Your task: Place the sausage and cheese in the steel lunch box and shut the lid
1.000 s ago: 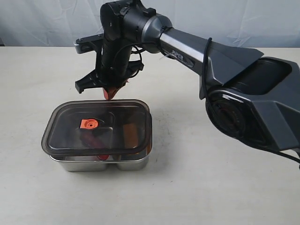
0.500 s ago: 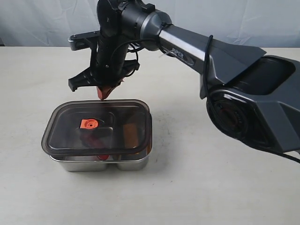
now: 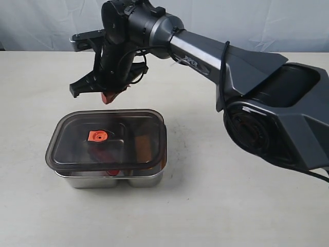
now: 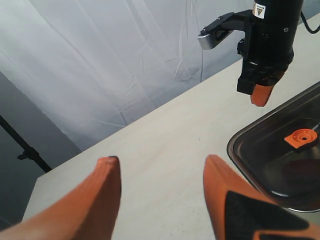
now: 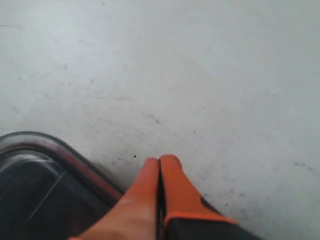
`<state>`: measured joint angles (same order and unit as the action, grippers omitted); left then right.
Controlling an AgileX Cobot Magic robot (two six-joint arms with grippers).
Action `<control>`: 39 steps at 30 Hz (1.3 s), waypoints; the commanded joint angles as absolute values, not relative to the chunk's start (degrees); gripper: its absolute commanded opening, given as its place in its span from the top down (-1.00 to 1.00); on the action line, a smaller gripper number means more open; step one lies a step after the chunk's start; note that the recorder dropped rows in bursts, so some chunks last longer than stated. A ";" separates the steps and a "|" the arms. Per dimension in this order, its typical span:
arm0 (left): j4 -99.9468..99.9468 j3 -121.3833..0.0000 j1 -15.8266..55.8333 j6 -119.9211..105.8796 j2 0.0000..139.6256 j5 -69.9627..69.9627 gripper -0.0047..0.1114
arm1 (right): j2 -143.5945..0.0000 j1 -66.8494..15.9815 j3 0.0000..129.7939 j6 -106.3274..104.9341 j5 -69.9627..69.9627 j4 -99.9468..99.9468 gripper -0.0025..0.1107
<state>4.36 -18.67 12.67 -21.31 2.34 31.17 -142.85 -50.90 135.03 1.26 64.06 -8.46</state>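
Lid (image 3: 105,139) sits on lunch box (image 3: 110,179), apparently not pressed home. Right end effector (image 3: 108,96) closed, empty, raised just behind box. Left end effector (image 4: 162,162) open, empty. Lid judged light, stiff, slick: press flat near corners, off the tab (image 3: 96,136).

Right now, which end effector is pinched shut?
The right end effector, hovering near the lid: its orange fingertips touch. The left end effector is partly open, holding nothing.
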 commanded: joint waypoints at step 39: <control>4.60 -18.96 13.16 -20.96 2.01 31.25 0.07 | -143.04 -50.95 135.02 1.67 58.08 -11.69 0.96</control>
